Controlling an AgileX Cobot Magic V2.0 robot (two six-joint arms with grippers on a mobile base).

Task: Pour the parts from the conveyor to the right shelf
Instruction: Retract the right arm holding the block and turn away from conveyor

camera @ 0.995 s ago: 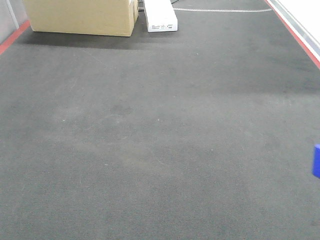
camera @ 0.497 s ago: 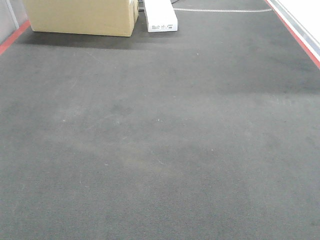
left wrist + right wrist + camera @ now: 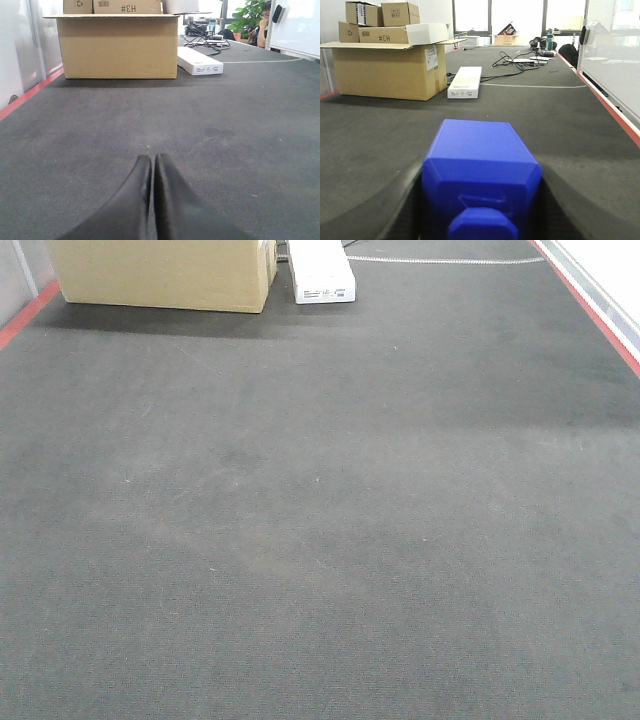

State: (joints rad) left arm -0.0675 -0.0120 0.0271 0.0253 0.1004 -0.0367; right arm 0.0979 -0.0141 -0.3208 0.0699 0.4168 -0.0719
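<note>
At the far left a thin red strip [image 3: 25, 315] edges the wide dark grey felt-like conveyor belt [image 3: 320, 540]. In the front view its surface carries no parts at all. At the belt's far end, on the left, sits a large brown cardboard box [image 3: 160, 275]; the wrist views show smaller cartons stacked on it. The left hand [image 3: 152, 164] sits low over bare belt, its 2 black fingers [image 3: 135, 200] pressed together with nothing between them. Just right of the cardboard box lies a flat white rectangular box [image 3: 320, 270].

Further right, the right hand [image 3: 481, 200] is clamped on 1 small bright-blue plastic block [image 3: 477, 150], with a dark finger against each side and the rounded stud facing the camera. The block is clear of the belt, and it lies outside the front view. Along the right edge runs a second red strip [image 3: 615, 117] below a white panel [image 3: 615, 65].

As I judge it, the pick-up is done, since the only part in sight is secured in the grip. What is left is the larger share: carrying the block to the right and tipping it into a bin on the right shelf. That shelf appears in no view.
</note>
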